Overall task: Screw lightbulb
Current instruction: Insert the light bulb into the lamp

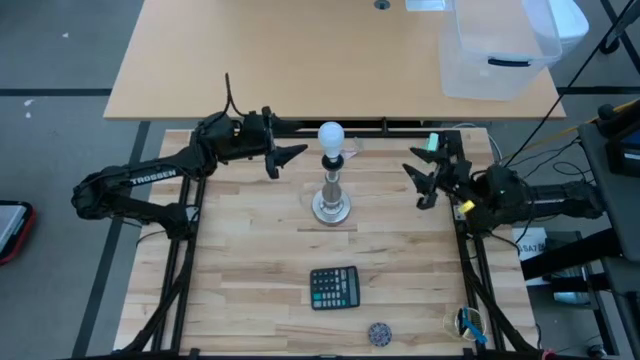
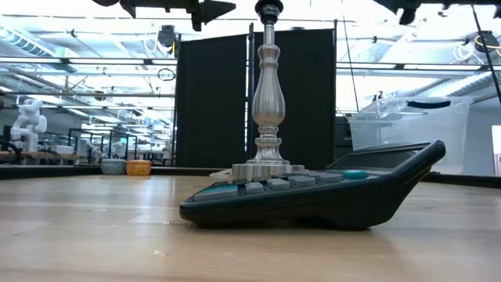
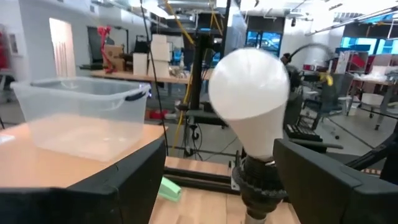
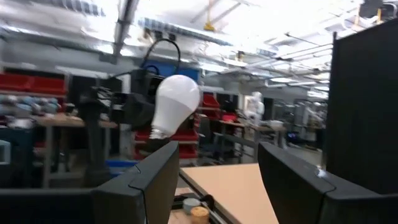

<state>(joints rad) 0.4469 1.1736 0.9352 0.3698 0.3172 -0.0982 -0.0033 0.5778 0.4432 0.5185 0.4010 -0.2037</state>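
The only legible writing is the white word "TROSSEN" on the dark left arm (image 1: 150,178) at the left of the overhead frame. The small frosted white globe lightbulb (image 1: 331,137) sits in the dark socket atop the silver metal baluster stand (image 1: 331,196) just above the frame's centre, with a dark grey desk calculator (image 1: 334,288) lower down on the pale wooden table (image 1: 250,260). The left gripper (image 1: 285,158) hovers just left of the bulb with its fingers spread wide and touching nothing, while the right gripper (image 1: 422,182) is moving on the bulb's right, fingers parted and likewise empty.
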